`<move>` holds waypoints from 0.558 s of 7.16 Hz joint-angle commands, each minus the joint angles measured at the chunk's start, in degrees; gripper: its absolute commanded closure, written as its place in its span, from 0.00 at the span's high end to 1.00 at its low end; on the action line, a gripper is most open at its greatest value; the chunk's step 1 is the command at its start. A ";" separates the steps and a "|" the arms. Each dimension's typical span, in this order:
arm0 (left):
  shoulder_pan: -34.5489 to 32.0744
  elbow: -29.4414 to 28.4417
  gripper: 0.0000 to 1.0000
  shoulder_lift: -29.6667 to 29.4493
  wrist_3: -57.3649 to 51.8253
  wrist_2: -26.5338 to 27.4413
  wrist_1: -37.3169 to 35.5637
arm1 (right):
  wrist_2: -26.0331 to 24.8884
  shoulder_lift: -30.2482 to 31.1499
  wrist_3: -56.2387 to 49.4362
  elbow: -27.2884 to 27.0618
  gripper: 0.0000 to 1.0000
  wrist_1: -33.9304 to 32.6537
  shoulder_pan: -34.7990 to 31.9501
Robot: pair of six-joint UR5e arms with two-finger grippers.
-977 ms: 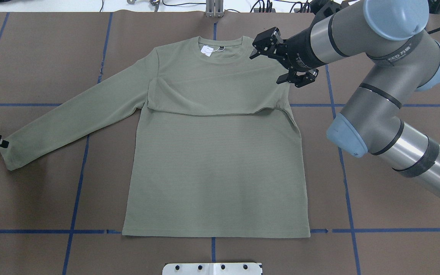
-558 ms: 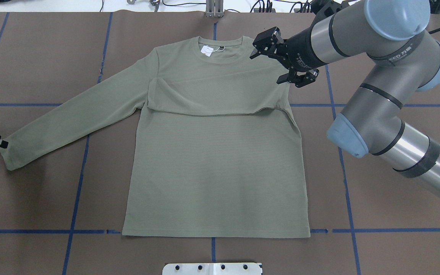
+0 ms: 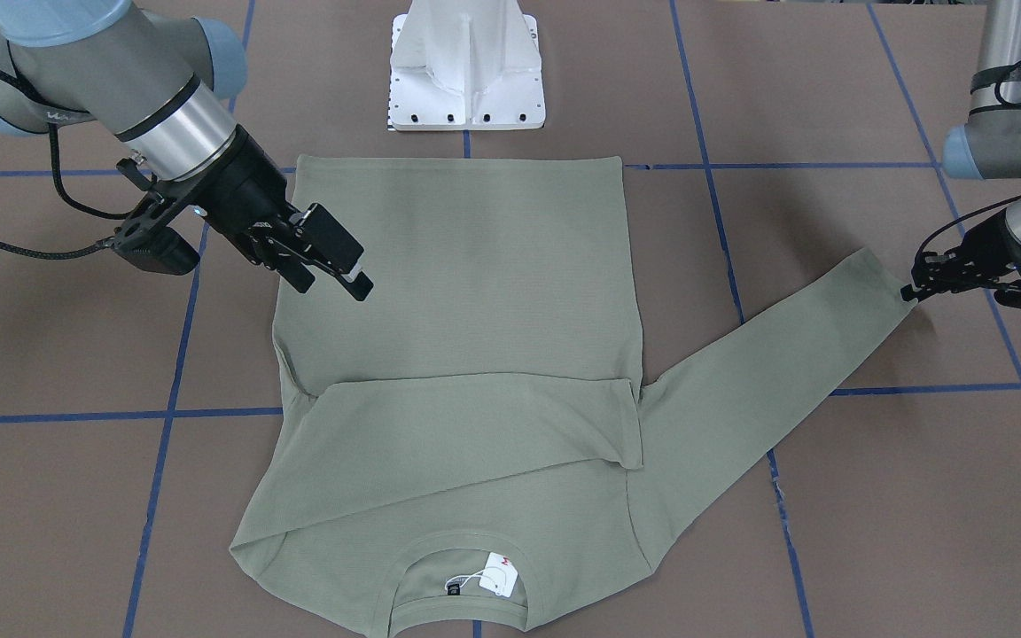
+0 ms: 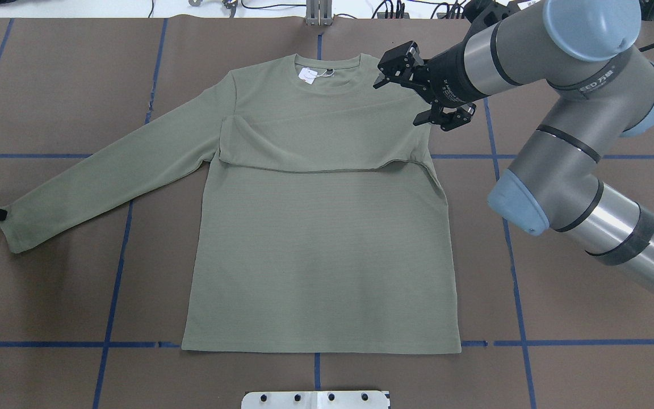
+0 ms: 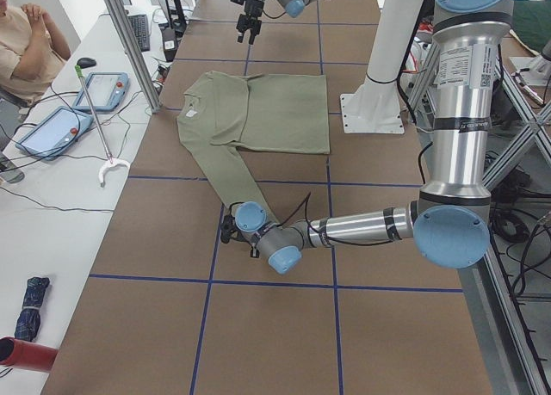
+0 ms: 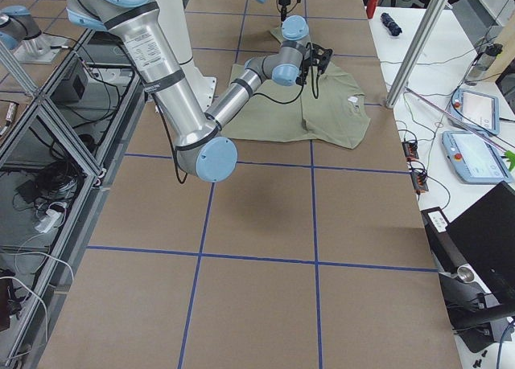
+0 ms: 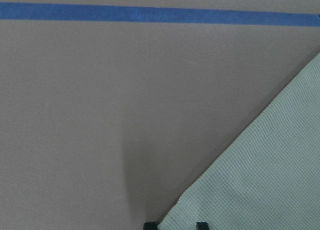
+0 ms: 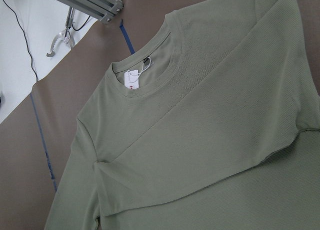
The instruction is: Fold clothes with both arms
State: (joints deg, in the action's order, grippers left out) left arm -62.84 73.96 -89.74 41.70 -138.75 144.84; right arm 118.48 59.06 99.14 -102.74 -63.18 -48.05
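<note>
Tabletop point(image 4: 49, 85) of brown sheeting with blue tape lines carries the shirt point(image 4: 321, 255), laid flat and front up, collar on the side far from the robot. The right arm point(image 4: 565, 142) reaches in over the shirt's right shoulder. The right sleeve point(image 4: 315, 142) lies folded across the chest. The left sleeve point(image 4: 111, 176) runs straight out, slanting toward the robot's left. The right pincer point(image 4: 396, 103) hangs spread wide, holding nothing. The left pincer point(image 3: 914, 290) sits low at the cuff point(image 4: 12, 236), its fingertips point(image 7: 201, 225) straddling the cuff corner, though I cannot tell whether they clamp it. From this pincer, the nearer of the 2, the shirt's body lies inward along the sleeve's long axis, so the fold would likely carry the cuff across the chest. A white hang tag point(image 4: 307, 75) sits inside the collar.
</note>
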 commanded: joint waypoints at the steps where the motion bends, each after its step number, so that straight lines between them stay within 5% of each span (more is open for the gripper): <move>1: -0.09 1.00 0.00 0.09 0.05 -0.73 0.17 | 0.00 0.09 0.00 0.00 0.99 0.07 -0.02; 4: 0.09 10.73 0.00 -1.49 5.83 -3.72 0.18 | 1.14 3.24 -0.88 -0.97 0.99 0.25 -1.77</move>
State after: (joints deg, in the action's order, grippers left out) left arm -62.88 80.42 -90.41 45.10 -141.30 144.99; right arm 119.06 60.42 98.69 -103.21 -63.10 -48.86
